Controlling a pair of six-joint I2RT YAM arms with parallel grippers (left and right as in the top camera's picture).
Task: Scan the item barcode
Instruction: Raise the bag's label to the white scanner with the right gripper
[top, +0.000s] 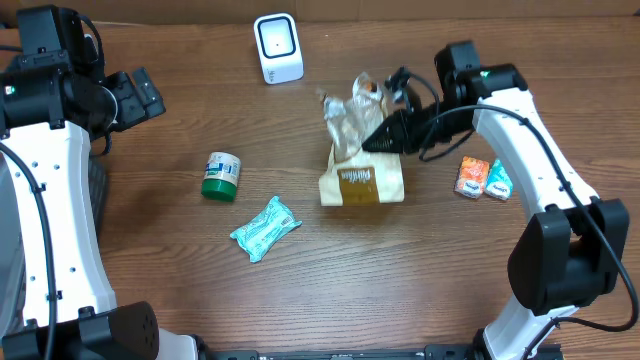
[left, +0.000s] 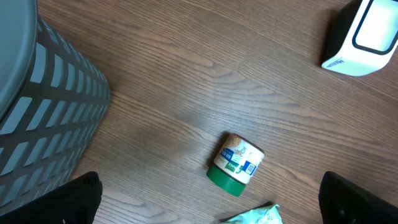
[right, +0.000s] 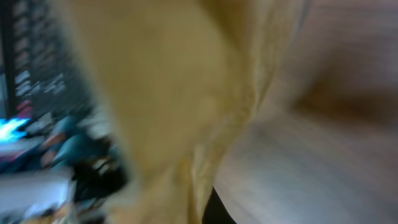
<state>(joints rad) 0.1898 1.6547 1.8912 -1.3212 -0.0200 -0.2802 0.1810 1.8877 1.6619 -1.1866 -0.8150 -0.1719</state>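
The white barcode scanner (top: 278, 47) stands upright at the back of the table; its corner also shows in the left wrist view (left: 364, 34). A yellow snack bag (top: 362, 170) with a crumpled clear top hangs in the air near the centre. My right gripper (top: 368, 143) is shut on the bag's upper edge. In the right wrist view the bag (right: 168, 93) fills the frame as a yellow blur. My left gripper (top: 140, 95) hangs open at the far left, above the table, nothing between its fingers (left: 81, 199). A green-lidded jar (left: 236, 165) lies on its side below it.
A teal packet (top: 265, 228) lies in front of the jar (top: 221, 175). Two small packets, one orange (top: 472, 177) and one teal (top: 498, 180), lie to the right of the bag. A grey slatted basket (left: 43, 112) stands at the left edge.
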